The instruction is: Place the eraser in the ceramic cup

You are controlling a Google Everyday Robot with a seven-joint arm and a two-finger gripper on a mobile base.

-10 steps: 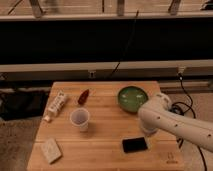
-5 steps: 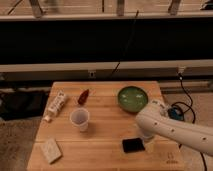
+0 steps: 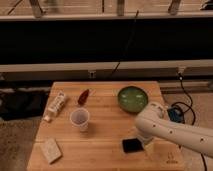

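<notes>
Gripper point(image 3: 146, 143) hangs beside flat black rectangular eraser point(image 3: 131, 145).

The hand point(image 3: 148, 146) sits just right of the eraser point(image 3: 132, 145).

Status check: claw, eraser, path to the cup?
Claw open, down low at the eraser's right edge. Eraser flat on the table, not lifted. Ceramic cup upright to the left, nothing between them.
</notes>
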